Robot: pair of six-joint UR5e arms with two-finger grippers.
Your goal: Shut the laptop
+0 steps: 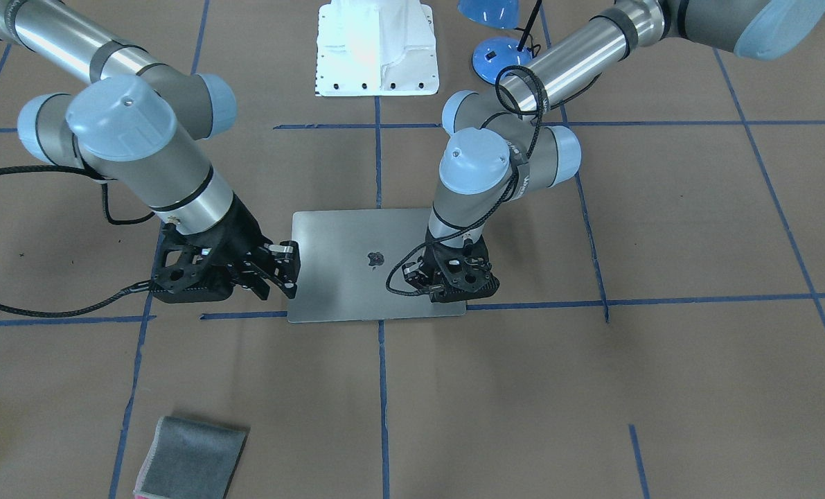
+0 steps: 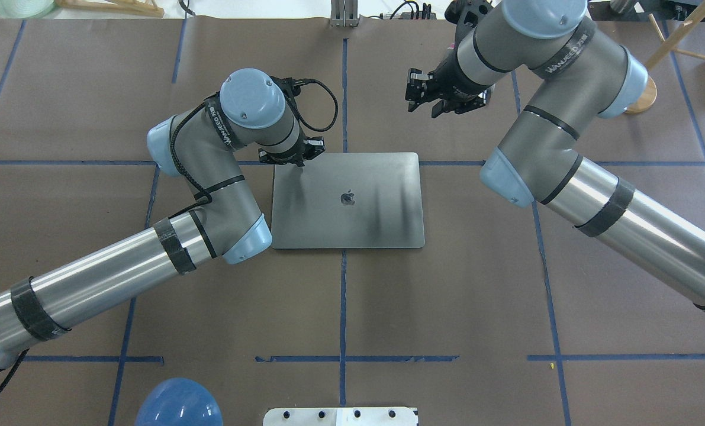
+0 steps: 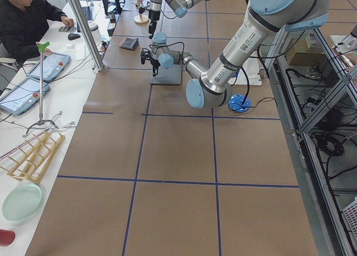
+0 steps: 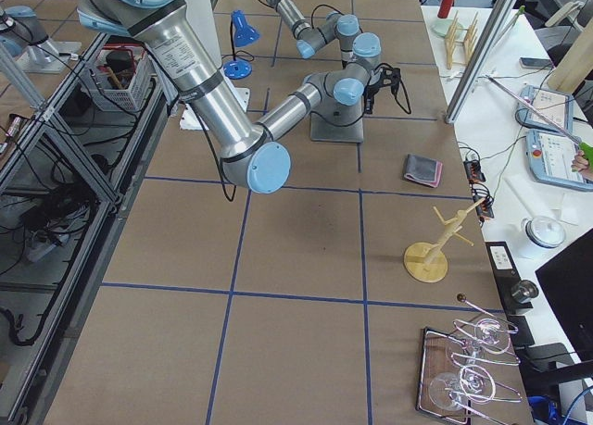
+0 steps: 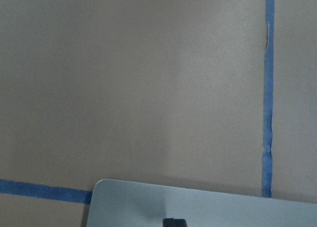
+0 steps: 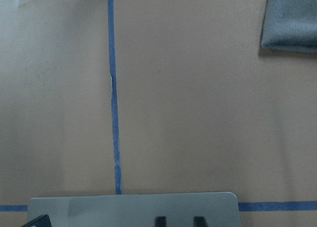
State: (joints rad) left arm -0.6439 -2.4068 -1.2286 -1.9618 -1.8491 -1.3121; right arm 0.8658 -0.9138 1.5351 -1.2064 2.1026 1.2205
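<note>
Overhead exterior view is used for the clock directions, unless another view is named. The laptop is seen lying flat near the middle of the table. Its lid is fully down and the dark logo faces up. A blue tape line is met by its edge at 6 o'clock.

The left gripper is placed over the lid corner at 10 o'clock and is pointed straight down. Its jaws are pressed together; in the left wrist view they are shown as one dark block low over the grey metal. It cannot be told whether the lid is really touched or the tips are only just above it.

The right gripper is found at 1 o'clock from the laptop and appears apart from it. In the front-facing view the same gripper is seen just beside the laptop's edge at 9 o'clock. Its jaws are spread and nothing is held between them. In the right wrist view two dark tips are shown with a gap, over the lid's edge.

A folded grey cloth is laid on the table at 7 o'clock from the laptop in the front-facing view, well apart from it.
</note>
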